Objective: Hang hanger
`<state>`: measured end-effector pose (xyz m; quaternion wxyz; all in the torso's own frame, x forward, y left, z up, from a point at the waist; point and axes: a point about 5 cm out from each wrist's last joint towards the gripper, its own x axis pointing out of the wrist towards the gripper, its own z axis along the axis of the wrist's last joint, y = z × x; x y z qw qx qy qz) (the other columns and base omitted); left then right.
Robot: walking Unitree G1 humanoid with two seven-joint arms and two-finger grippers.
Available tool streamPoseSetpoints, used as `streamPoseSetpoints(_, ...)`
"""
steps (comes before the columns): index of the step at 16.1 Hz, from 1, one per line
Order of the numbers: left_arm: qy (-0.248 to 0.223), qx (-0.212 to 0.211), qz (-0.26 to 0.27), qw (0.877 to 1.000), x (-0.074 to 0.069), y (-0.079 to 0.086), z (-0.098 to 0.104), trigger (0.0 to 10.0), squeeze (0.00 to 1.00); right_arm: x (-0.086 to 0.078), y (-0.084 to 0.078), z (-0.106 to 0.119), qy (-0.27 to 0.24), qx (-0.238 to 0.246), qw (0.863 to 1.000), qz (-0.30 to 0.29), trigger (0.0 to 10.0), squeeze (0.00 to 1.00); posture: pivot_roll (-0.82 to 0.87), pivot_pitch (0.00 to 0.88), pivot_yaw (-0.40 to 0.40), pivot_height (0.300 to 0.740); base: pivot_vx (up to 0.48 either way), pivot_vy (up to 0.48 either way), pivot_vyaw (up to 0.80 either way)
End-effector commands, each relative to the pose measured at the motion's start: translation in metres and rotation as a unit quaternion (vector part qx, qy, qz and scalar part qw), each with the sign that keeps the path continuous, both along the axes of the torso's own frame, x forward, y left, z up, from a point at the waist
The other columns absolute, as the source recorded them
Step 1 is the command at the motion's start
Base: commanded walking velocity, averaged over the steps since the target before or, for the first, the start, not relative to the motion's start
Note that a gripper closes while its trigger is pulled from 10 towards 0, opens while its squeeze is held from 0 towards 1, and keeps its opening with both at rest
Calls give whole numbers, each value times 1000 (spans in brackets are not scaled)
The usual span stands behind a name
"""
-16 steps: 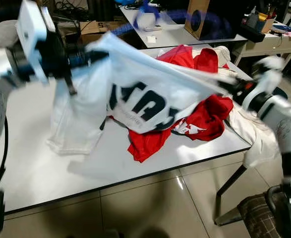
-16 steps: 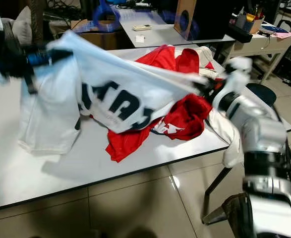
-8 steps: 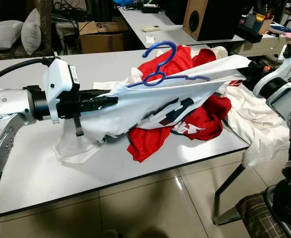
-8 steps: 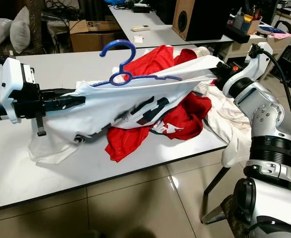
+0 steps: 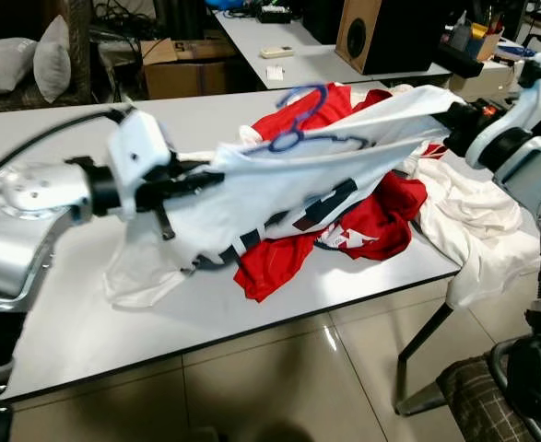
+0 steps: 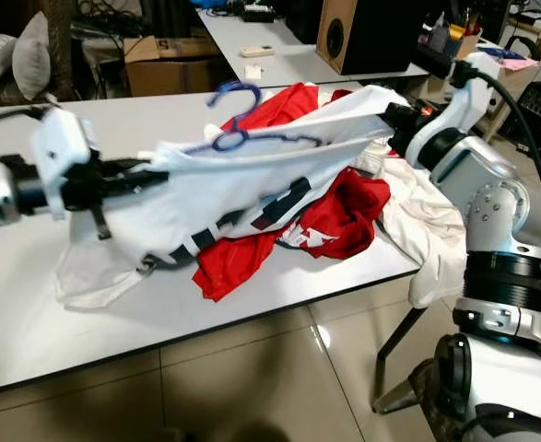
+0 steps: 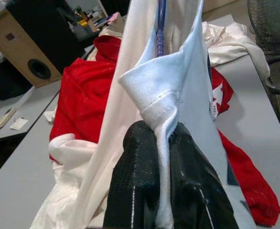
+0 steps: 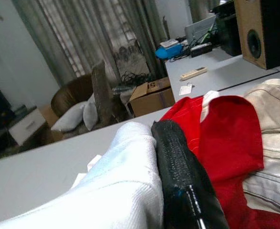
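1. While stretched above the worktop [image 5: 67, 322], the white shirt [image 5: 279, 180] spans both arms, the blue hanger [image 5: 298, 115] inside its collar with the hook poking up.
2. Left claw [image 7: 161, 143]: clenched on a fold of the shirt's fabric at one end.
3. Right claw [image 8: 151, 136]: pinched on the other end, fabric bunched against one black finger.
4. Red garments [image 5: 371, 221] and other white clothing [image 5: 477, 207] lie heaped beneath.

We see a lived-in workroom: long white tables [image 5: 86, 313] on a tiled floor [image 5: 279, 387], a wooden speaker [image 5: 381, 32] and desk clutter beyond the right gripper [image 5: 450, 115], a cardboard box [image 5: 173, 64], grey cushions [image 5: 30, 60], and curtains [image 8: 92, 33].
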<state>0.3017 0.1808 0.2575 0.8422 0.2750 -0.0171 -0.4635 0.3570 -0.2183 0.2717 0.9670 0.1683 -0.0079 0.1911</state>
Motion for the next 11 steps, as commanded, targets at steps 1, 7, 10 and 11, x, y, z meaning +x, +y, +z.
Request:
streamPoseSetpoints(1,-10,6,2,1000,3,-5,4,0,0,-2,8,8,-12,-12,1000,9,0,0,62,0,-36,740,0,0,0)
streamPoseSetpoints(7,-13,41,17,999,16,-13,3,0,0,-7,27,21,-30,-34,998,32,0,0,58,0,-39,740,0,0,0)
streamPoseSetpoints(10,-10,44,38,998,23,-15,-1,0,0,-12,39,24,-39,-38,997,52,0,0,54,0,-39,740,0,0,0)
streamPoseSetpoints(11,-15,28,48,998,27,-14,3,0,0,-14,43,23,-37,-42,997,58,0,0,53,0,-39,740,0,0,0)
